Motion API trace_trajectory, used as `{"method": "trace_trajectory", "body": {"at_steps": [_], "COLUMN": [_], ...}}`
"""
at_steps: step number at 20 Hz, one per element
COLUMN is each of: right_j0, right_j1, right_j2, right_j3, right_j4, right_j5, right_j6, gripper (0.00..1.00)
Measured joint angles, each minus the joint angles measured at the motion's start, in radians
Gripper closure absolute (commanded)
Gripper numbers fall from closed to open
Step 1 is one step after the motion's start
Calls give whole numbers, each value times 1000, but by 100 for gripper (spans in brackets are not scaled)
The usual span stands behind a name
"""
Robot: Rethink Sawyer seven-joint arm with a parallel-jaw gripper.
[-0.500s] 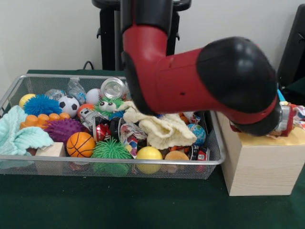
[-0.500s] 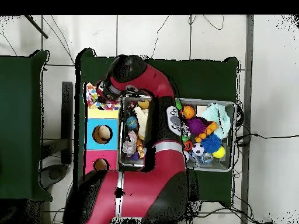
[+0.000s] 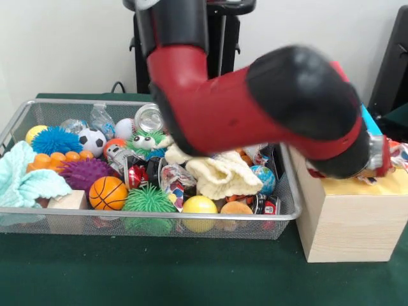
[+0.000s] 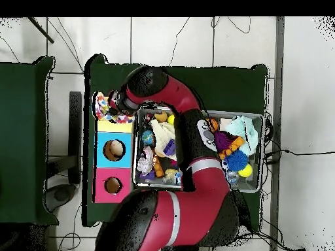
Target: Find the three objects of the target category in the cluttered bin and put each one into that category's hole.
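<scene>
The wire mesh bin [image 3: 159, 217] holds many toys and also shows in the overhead view [image 4: 256, 117]. My gripper [image 3: 381, 155] hangs over the yellow top [image 3: 357, 185] of the pale wooden box to the right of the bin. In the overhead view the gripper [image 4: 118, 104] sits at the yellow-topped box [image 4: 115, 127]. White spotted fabric [image 3: 401, 153] lies bunched on that box beside the gripper, and it shows in the overhead view [image 4: 101, 106] too. The hole is hidden under the gripper and fabric. Whether the gripper holds fabric is hidden.
A cream knitted cloth [image 3: 220, 173] lies mid-bin and a mint-green towel [image 3: 25, 178] at its left end. Balls and spiky toys fill the rest. The blue-topped box [image 4: 101, 150] and red-topped box [image 4: 100, 185] stand in line with the yellow one. My red arm [image 3: 255, 108] spans the bin.
The arm's elbow has shifted slightly over the bin, toward its far end in the overhead view. The gripper stays over the yellow-topped box with the spotted fabric beside it.
</scene>
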Motion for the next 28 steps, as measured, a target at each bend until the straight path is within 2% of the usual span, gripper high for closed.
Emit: {"method": "trace_trajectory", "body": {"at_steps": [2,4,8,10,11,18,23,28], "right_j0": [25,102,222,250,270,318,341,336], "right_j1": [-27,-75,-121,-128,-131,-142,-140,-140], "right_j2": [-21,-108,-248,-271,-305,-371,-401,-398], "right_j3": [14,35,57,58,61,90,90,95], "right_j4": [-46,-113,-163,-176,-192,-206,-205,-196], "right_j5": [-56,-165,-290,-312,-341,-435,-450,-450], "right_j6": [24,73,100,100,100,100,100,100], "gripper": [100,100,100,100,100,100,100,100]}}
